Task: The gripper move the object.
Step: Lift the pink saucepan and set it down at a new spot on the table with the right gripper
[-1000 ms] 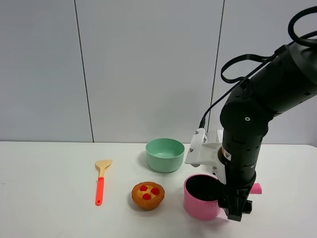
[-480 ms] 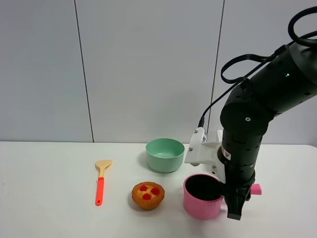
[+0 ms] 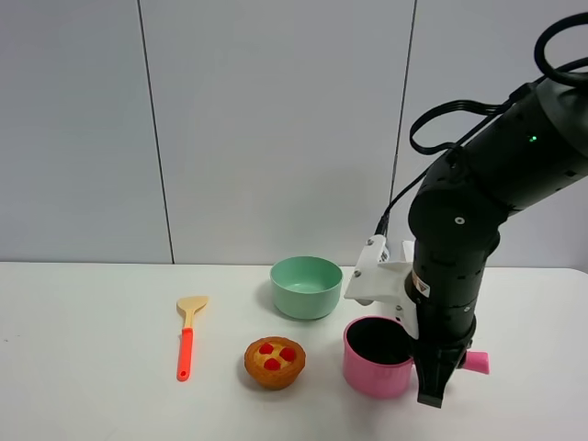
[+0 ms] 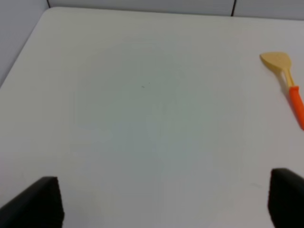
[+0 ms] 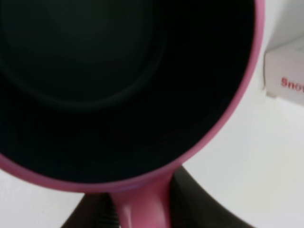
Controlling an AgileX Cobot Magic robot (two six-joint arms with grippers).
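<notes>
The pink saucepan (image 3: 377,369) with a dark inside is at the front right of the white table (image 3: 92,386), in front of the mint-green bowl (image 3: 306,287). Its handle (image 3: 476,361) points right, behind my right arm. My right gripper (image 3: 432,384) reaches down at the pan's right side. In the right wrist view the pan (image 5: 118,85) fills the picture and its handle (image 5: 142,204) lies between my gripper's dark fingers (image 5: 95,214), which are shut on it. My left gripper (image 4: 164,209) is open over bare table, with only its fingertips (image 4: 42,199) in view.
A toy tart (image 3: 274,361) with red berries sits just left of the pan. A spatula (image 3: 188,333) with an orange handle lies further left and also shows in the left wrist view (image 4: 287,80). A white box with red letters (image 5: 285,76) lies beside the pan.
My right gripper has closed. The pink saucepan has moved slightly right, and its handle tip now sits lower and further right.
</notes>
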